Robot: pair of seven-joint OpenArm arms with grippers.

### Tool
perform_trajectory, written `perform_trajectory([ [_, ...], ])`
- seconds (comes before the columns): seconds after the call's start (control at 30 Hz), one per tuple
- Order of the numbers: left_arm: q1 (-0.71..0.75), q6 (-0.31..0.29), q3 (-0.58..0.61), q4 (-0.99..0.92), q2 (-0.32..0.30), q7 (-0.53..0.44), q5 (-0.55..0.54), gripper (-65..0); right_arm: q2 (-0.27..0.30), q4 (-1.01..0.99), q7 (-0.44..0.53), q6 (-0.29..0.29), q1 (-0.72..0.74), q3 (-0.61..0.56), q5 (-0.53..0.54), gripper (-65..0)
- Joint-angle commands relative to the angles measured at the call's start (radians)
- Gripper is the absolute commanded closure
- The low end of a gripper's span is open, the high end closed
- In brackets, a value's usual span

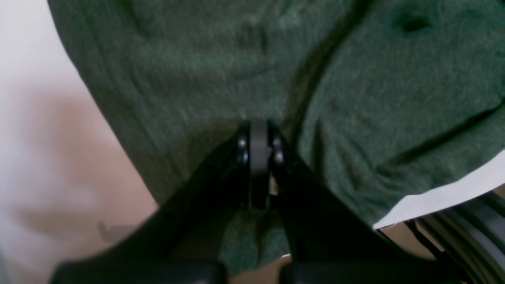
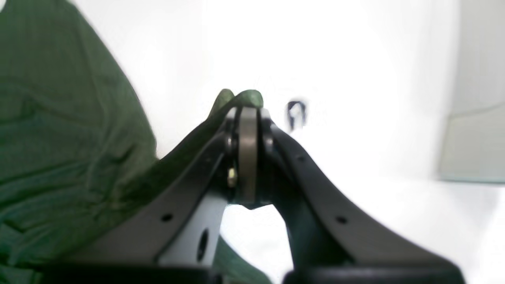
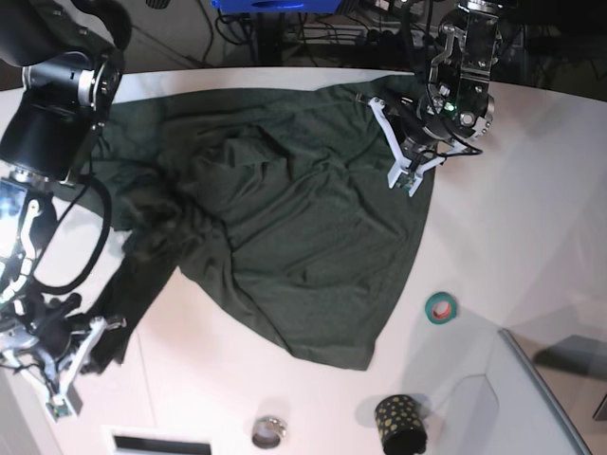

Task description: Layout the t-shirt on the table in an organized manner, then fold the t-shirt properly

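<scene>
Your dark green t-shirt point(image 3: 285, 227) lies spread but rumpled across the white table point(image 3: 531, 190), bunched in folds toward its middle and with one long edge running diagonally down to a corner near the front.

Your left gripper point(image 3: 410, 180) sits at the far edge of the shirt, on the base view's right, its arm reaching down from the back of the table. In the left wrist view the left gripper's fingers point(image 1: 276, 146) are pressed together with green fabric all around their tips; a fold of cloth runs away just past them, and you cannot tell for certain whether cloth is pinched between them.

Your right gripper point(image 3: 71, 365) is low at the near left, its arm bending down from the large black joint above. Its fingers point(image 2: 230, 130) are clamped together on a small tuft of the shirt that pokes out just beyond the tips. The rest of the cloth hangs to one side of the fingers, bare table to the other.

Near the front edge stand a roll of tape point(image 3: 439, 307), a dark dotted cup point(image 3: 399, 423) and a small metal ring point(image 3: 269, 431).
</scene>
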Motion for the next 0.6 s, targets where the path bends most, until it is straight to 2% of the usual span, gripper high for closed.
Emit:
perform_trajectory([
  [0.0,-0.004,0.003,-0.001,0.016,-0.003,-0.01,-0.005,0.0,-0.011,0.055,0.004,0.038,0.007,-0.033,0.018,-0.2],
  [0.13,-0.006,0.003,-0.001,0.016,-0.003,-0.01,-0.005,0.0,-0.08,0.253,-0.058,0.044,-0.082,-0.155,0.018,-0.2],
  [0.23,-0.009,0.003,-0.001,0.016,-0.003,-0.01,-0.005,0.0,-0.115,0.345,-0.083,0.044,-0.167,-0.297,0.018,-0.2],
  [0.3,-0.01,0.003,-0.001,0.016,-0.003,-0.01,-0.005,0.0,-0.115,0.368,-0.118,0.044,-0.213,-0.399,0.018,-0.2],
  [0.4,-0.009,0.003,-0.003,0.016,-0.003,-0.01,-0.005,0.0,-0.067,0.325,-0.138,0.044,-0.248,-0.541,0.017,-0.8],
  [0.5,-0.007,0.003,-0.003,0.016,-0.003,-0.01,-0.005,0.0,-0.061,0.224,-0.134,0.044,-0.248,-0.519,0.015,-1.1],
  [0.57,-0.006,0.003,-0.003,0.016,-0.003,-0.01,-0.005,0.0,-0.061,0.183,-0.141,0.044,-0.245,-0.464,0.015,-5.9],
])
